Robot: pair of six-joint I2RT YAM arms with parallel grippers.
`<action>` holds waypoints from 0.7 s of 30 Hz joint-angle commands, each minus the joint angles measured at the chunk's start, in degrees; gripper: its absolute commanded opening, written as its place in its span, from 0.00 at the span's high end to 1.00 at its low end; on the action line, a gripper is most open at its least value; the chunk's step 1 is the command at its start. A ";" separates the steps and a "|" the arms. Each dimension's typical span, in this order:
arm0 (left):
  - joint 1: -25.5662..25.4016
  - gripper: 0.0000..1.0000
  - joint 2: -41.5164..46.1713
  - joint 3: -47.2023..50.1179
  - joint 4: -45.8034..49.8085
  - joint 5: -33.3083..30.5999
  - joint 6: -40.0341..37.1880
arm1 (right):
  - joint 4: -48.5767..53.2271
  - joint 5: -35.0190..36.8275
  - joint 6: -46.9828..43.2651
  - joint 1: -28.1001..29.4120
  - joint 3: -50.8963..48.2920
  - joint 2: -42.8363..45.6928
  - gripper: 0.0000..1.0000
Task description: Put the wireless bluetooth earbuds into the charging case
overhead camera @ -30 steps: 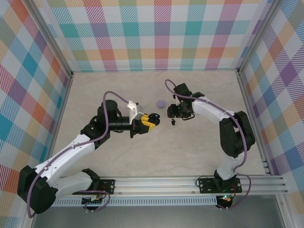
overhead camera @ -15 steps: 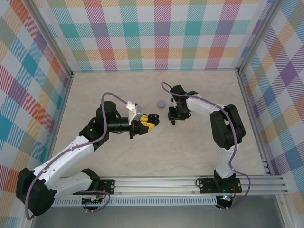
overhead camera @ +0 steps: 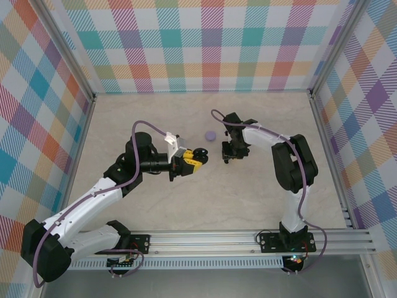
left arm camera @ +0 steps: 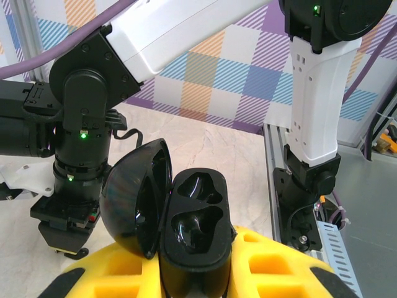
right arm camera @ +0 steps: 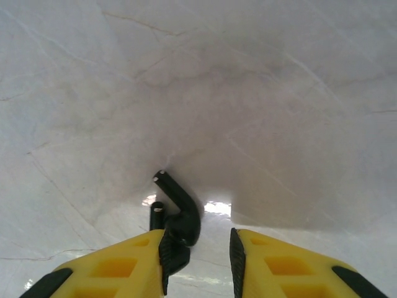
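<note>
My left gripper [overhead camera: 196,157] is shut on the black charging case [left arm camera: 193,233] and holds it above the table's middle. The case's lid [left arm camera: 133,198] is swung open to the left, and both moulded wells are empty. Two black earbuds [right arm camera: 182,214] with stems lie together on the table. My right gripper [right arm camera: 199,247] is down over them, open. The left pad touches the nearer bud, while a clear gap remains between that bud and the right pad. In the top view the right gripper [overhead camera: 227,158] points down at the table, right of the case.
A round lavender puck [overhead camera: 210,135] lies on the pale marble table [overhead camera: 260,118], behind and between the two grippers. Chequered walls close in the back and both sides. The right arm's wrist [left arm camera: 77,155] hangs close by the held case.
The right gripper's jaws have narrowed around the earbuds, and the right arm has drawn in a little to the left. The left arm and the case have stayed still.
</note>
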State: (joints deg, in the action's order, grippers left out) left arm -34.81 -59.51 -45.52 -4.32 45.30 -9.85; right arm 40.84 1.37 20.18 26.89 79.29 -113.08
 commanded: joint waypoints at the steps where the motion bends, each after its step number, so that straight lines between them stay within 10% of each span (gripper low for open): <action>1: -0.79 0.95 0.53 0.52 -2.60 -0.31 0.40 | 1.96 1.78 0.77 -0.53 1.49 -1.27 0.67; 21: -0.79 0.95 -0.23 0.63 -3.07 -0.32 0.77 | 5.17 9.59 2.51 -0.70 1.85 1.44 0.67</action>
State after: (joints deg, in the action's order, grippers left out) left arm -34.81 -59.53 -45.50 -5.08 45.28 -9.82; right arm 44.34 9.52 21.91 26.59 80.49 -113.43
